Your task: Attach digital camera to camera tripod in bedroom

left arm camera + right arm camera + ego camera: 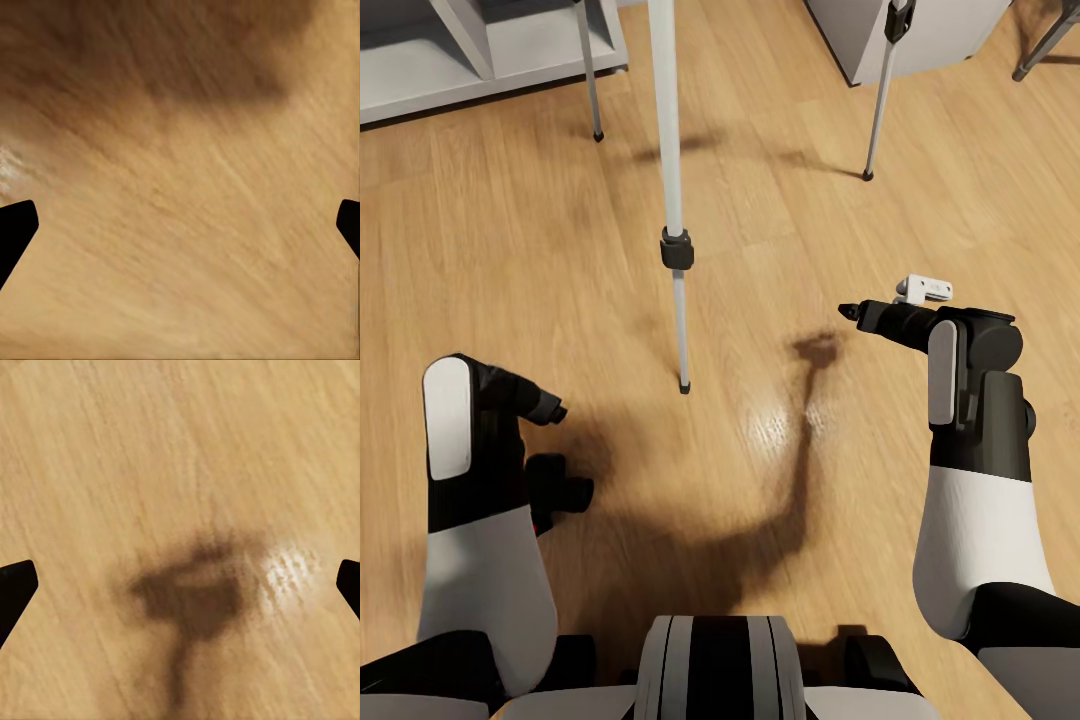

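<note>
The tripod (676, 250) was seen standing on the wood floor (510, 250), its nearest leg planted ahead between the two arms, with white shelving (490, 50) behind. The left gripper (180, 225) and the right gripper (180, 585) were both held with fingers spread wide apart over bare floor, nothing between them.

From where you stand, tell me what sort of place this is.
Probably an indoor living space, though which room I cannot tell. The floor is wood plank, a camera tripod stands on it just ahead, and the base of white shelving sits beyond it on the left.
</note>
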Controlling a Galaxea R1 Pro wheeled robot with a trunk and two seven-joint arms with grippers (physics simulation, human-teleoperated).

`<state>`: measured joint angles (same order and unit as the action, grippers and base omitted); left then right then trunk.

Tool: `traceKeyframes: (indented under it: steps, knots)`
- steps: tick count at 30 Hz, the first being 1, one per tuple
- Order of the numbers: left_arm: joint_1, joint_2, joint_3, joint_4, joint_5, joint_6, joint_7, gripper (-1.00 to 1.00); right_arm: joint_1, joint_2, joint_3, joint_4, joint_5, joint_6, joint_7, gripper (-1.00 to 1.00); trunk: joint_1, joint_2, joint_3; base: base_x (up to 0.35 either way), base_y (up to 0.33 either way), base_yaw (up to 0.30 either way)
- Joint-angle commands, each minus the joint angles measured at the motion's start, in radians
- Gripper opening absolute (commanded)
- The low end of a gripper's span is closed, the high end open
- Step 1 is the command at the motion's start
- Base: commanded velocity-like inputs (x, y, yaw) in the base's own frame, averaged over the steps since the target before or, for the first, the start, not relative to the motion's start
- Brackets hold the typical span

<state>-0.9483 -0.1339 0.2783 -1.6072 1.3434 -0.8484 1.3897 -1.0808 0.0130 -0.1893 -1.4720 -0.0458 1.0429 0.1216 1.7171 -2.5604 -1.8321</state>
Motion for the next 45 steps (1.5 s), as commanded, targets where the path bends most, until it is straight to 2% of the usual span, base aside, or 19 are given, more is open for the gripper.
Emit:
traceKeyframes:
  steps: [1,6,17,20,22,23,26,30,45]
  knots:
    - [-0.001,-0.001,0.002,-0.001,0.002,-0.003,0.001,1.00,-0.001,0.001,-0.002,-0.001,-0.004,0.004,0.001,1.00,0.000,0.000,-0.001,0.000,0.000,0.000]
    - [0.005,-0.007,0.006,0.000,-0.002,-0.031,0.001,1.00,-0.001,0.001,-0.002,-0.001,-0.004,0.004,0.001,1.00,0.000,0.000,-0.001,0.000,0.000,0.000]
    - [0.008,-0.027,0.007,0.004,0.004,-0.048,0.001,1.00,-0.001,0.001,-0.002,-0.001,-0.004,0.004,0.001,1.00,0.000,0.000,-0.001,0.000,0.000,0.000]
    - [0.013,-0.029,0.008,0.005,0.016,-0.049,0.000,1.00,-0.001,0.001,-0.002,-0.001,-0.004,0.004,0.001,1.00,0.000,0.000,-0.001,0.000,0.000,0.000]
    - [0.018,-0.028,0.008,0.008,0.041,-0.050,-0.002,1.00,-0.001,0.001,-0.002,-0.001,-0.004,0.004,0.001,1.00,0.000,0.000,-0.001,0.000,0.000,0.000]
    - [0.018,-0.028,0.008,0.008,0.041,-0.050,-0.002,1.00,-0.001,0.001,-0.002,-0.001,-0.004,0.004,0.001,1.00,0.000,0.000,-0.001,0.000,0.000,0.000]
    - [0.024,-0.026,0.008,0.013,0.084,-0.051,-0.006,1.00,-0.001,0.001,-0.002,-0.001,-0.004,0.004,0.001,1.00,0.000,0.000,-0.001,0.000,0.000,0.000]
    - [0.027,-0.024,0.009,0.028,0.109,-0.052,-0.008,1.00,-0.001,0.001,-0.002,-0.001,-0.004,0.004,0.001,1.00,0.000,0.000,-0.001,0.000,0.000,0.000]
    - [0.035,-0.023,0.040,0.067,0.133,-0.052,-0.012,1.00,-0.001,0.001,-0.002,-0.001,-0.004,0.004,0.001,1.00,0.000,0.000,-0.001,0.000,0.000,0.000]
